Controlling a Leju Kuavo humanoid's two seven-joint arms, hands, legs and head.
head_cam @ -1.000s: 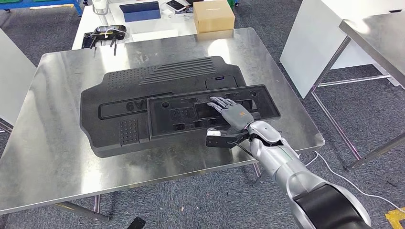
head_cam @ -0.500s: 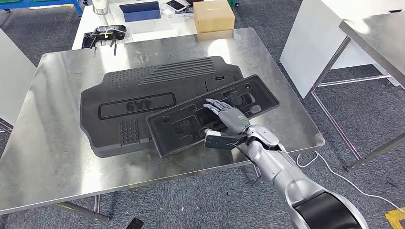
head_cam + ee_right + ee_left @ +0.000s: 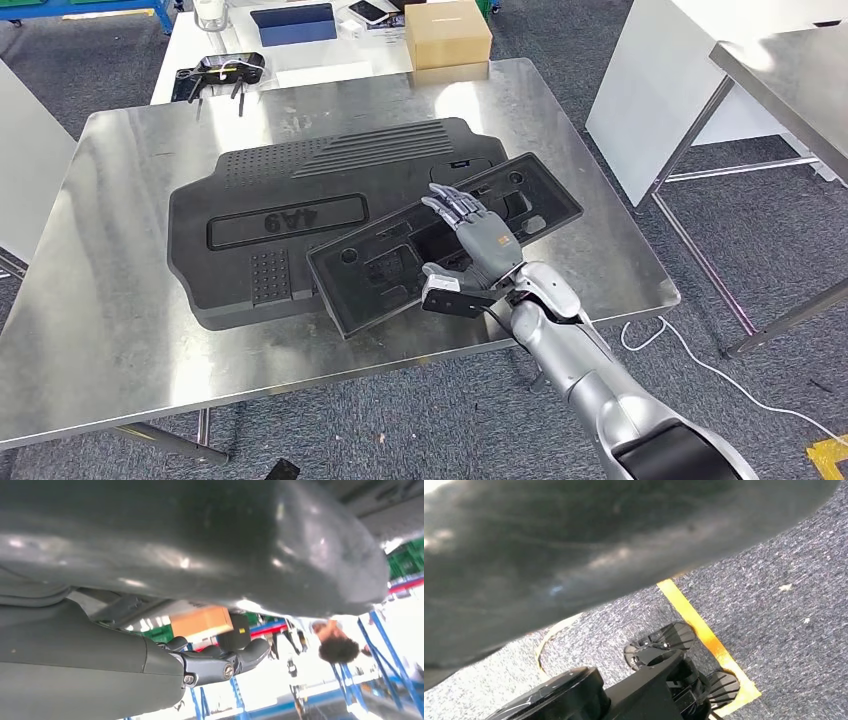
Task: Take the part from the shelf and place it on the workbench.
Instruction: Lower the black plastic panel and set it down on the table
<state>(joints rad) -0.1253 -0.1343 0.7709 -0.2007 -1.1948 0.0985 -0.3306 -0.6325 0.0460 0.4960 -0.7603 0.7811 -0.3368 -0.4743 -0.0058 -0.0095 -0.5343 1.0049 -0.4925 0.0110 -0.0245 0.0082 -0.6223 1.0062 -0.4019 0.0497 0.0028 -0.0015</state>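
Right hand (image 3: 480, 243) was palm-down with its fingers stretched out over the long black part (image 3: 440, 245), lifting off it rather than gripping; the thumb (image 3: 447, 283) jutted out at the part's near edge. That part, a narrow rectangular tray-like panel with cut-outs, sat at an angle, its far end resting on top of a larger black moulded panel (image 3: 290, 215) and its near end toward the robot on the workbench (image 3: 110, 300). The wrist view showed the hand's own dark surface close to the camera.

A bare steel top reflected the overhead light, and grey carpet (image 3: 760, 260) lay around it. Beyond stood a white table (image 3: 300, 70) carrying one cardboard box (image 3: 447, 33), one blue tray (image 3: 293, 23) and one small black tool (image 3: 220, 70). To the right stood another steel table (image 3: 790, 70).

Two black parts lay on the workbench. A person's head showed in the right wrist view, far off.
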